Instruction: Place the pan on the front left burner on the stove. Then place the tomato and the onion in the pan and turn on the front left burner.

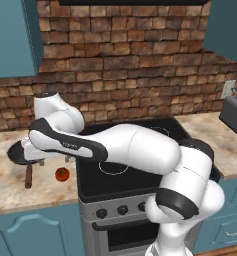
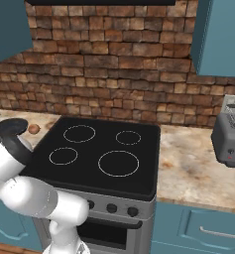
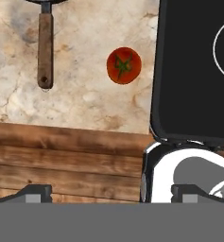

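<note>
The dark pan (image 1: pixel 16 152) lies on the counter left of the stove (image 1: pixel 140 176), with its brown handle (image 3: pixel 45 47) pointing toward the counter's front edge. The red tomato (image 3: pixel 124 65) rests on the counter between the handle and the stove, also seen as the tomato (image 1: pixel 62 174). The tan onion (image 2: pixel 33 129) sits on the counter near the stove's back left corner. The front left burner (image 2: pixel 63 156) is a bare white ring. My gripper (image 3: pixel 112 193) hangs open and empty above the counter, over the handle and tomato area; it appears as the gripper (image 1: pixel 54 161).
A grey toaster (image 2: pixel 230 139) stands on the right counter. Black knobs (image 1: pixel 121 210) line the stove's front. Blue wall cabinets (image 1: pixel 12 35) hang above both counters. The counter's front edge and the wooden floor (image 3: pixel 61 160) lie just below the hand.
</note>
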Robot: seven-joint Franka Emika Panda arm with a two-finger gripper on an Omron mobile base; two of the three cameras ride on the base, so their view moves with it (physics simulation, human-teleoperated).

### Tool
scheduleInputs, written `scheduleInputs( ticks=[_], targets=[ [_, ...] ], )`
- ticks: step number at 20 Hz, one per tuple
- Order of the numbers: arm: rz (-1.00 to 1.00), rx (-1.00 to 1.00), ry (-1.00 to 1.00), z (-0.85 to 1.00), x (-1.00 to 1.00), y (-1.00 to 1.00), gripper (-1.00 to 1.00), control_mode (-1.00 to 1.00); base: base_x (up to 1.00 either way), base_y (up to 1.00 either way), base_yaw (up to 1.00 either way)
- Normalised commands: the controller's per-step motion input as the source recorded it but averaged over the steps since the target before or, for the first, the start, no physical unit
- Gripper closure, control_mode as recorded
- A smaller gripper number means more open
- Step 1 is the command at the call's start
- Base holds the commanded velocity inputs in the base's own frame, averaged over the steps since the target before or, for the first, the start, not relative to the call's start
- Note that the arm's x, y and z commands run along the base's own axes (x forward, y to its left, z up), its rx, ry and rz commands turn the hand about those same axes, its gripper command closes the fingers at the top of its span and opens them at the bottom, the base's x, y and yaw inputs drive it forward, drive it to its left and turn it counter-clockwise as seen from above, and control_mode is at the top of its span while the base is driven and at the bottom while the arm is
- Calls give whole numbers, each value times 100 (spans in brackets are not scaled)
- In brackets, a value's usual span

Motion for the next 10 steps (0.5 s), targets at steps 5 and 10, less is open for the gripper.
scheduleInputs(
  ticks=[5,10],
  targets=[
    [0,0,2,-31,0,42,-100,-100,0,0,0],
    [0,0,0,-35,2,39,-100,-100,0,0,0]
  ],
)
